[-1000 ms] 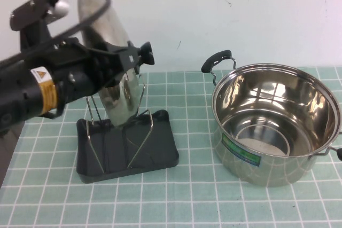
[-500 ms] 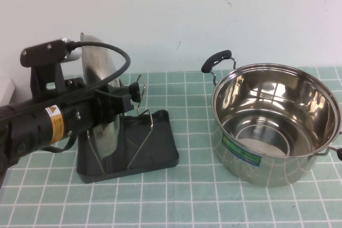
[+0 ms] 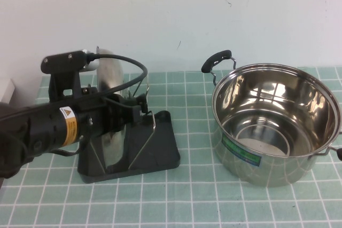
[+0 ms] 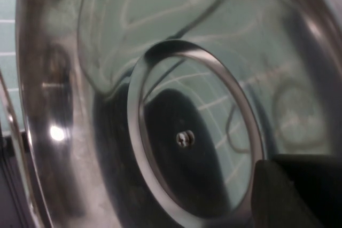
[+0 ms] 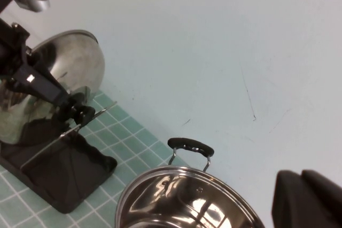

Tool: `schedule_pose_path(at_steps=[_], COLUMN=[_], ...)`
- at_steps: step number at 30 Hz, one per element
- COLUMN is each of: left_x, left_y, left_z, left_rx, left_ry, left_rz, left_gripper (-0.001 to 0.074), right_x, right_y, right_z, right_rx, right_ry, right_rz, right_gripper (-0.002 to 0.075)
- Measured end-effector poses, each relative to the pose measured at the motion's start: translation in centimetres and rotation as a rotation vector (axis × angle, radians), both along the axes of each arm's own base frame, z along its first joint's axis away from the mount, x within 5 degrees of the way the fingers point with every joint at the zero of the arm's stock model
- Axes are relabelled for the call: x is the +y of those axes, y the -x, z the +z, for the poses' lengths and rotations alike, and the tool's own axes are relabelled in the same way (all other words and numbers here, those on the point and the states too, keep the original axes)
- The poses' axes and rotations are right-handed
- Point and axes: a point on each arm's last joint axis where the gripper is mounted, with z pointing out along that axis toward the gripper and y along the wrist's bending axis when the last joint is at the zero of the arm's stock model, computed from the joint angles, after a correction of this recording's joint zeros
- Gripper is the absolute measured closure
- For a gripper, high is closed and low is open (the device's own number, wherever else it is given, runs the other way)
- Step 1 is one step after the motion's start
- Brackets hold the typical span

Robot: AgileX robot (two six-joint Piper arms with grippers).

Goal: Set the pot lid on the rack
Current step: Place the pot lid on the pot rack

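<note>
Standing lid: pot lid [image 3: 109, 78] upright on edge in rack [image 3: 155, 156], between wire loops.
Left hand [image 3: 140, 105]: clamped on the lid's rim.
Right hand [image 5: 307, 198]: away from rack; fingers shut.
Risk: early release may let lid roll or topple toward pot [image 3: 275, 126].

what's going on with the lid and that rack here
The left gripper is holding the pot lid by its rim, on edge, low in the wire slots of the black rack. The open steel pot stands to the right. The right gripper hangs off to the side of the pot, away from the work.
</note>
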Motion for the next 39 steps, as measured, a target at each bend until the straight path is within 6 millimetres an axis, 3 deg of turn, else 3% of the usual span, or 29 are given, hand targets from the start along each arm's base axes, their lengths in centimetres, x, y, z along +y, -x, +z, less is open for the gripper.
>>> schedule_pose_path(at_steps=[18,20,25,28,35,37,39], left_x=[-1.1,-1.1,-1.0,-0.5,0.9,1.3,1.9], left_y=[-1.9,-1.9,-1.9,-1.8,0.1,0.9,1.9], left_z=[-1.0,-1.1,-1.0,0.0,4.4,5.8,7.4], left_rx=[0.027,0.016,-0.01,-0.081,-0.285,-0.344,-0.421], left_ry=[-0.02,-0.037,-0.067,-0.116,-0.169,-0.174,-0.194], left_rz=[-0.06,-0.075,-0.082,-0.063,-0.027,-0.015,0.003], left_gripper=[0.0613,0.0529,0.0201,0.0131,0.0162,0.0212,0.0321], right_x=[0.1,0.1,0.2,0.2,0.1,0.0,-0.2], right_y=[0.0,0.0,0.1,0.1,0.0,-0.1,-0.3], right_z=[0.2,0.2,0.1,0.1,0.4,0.6,0.6], right_rx=[-0.01,-0.008,0.002,0.001,-0.062,-0.102,-0.133], right_ry=[-0.017,-0.02,-0.029,-0.032,0.013,0.04,0.086], right_rz=[0.011,0.012,0.017,0.019,0.023,0.012,-0.012], right_gripper=[0.0727,0.0727,0.0727,0.0727,0.0727,0.0727,0.0727])
